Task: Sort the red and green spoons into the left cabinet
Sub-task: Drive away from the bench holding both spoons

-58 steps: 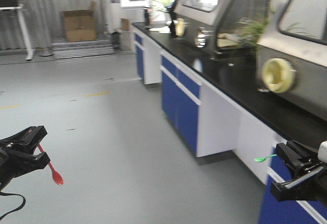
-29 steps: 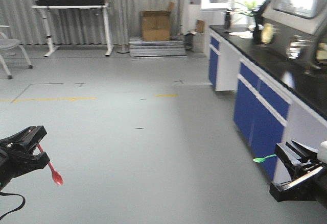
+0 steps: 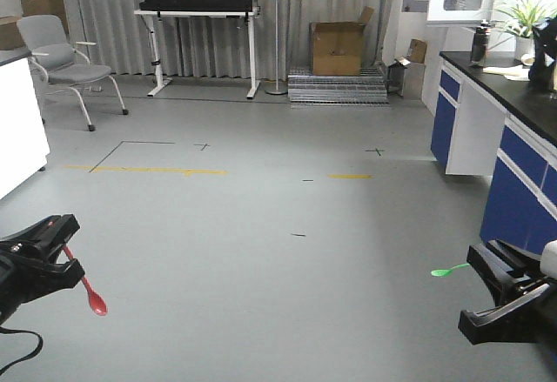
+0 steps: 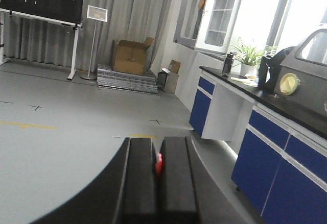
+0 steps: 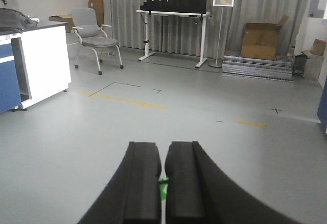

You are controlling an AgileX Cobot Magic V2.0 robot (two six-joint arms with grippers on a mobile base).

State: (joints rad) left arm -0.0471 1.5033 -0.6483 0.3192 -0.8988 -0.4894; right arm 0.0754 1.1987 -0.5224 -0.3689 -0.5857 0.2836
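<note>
In the front view my left gripper sits low at the left, shut on the handle of the red spoon, whose bowl hangs down to the right. Low at the right, my right gripper is shut on the green spoon, which sticks out leftward over the floor. The left wrist view shows a sliver of the red spoon pinched between the closed black pads of that gripper. In the right wrist view the green spoon shows in the narrow slit of the right gripper. The left cabinet is in view.
Grey floor with yellow tape stretches ahead. A black-topped lab bench with blue doors runs along the right. A white counter and a grey chair stand at the left; a standing desk and a cardboard box stand at the back.
The whole view has swung to the left: the lab bench slid off to the right and open floor, chair and desk came in. Both grippers keep their spoons and their poses.
</note>
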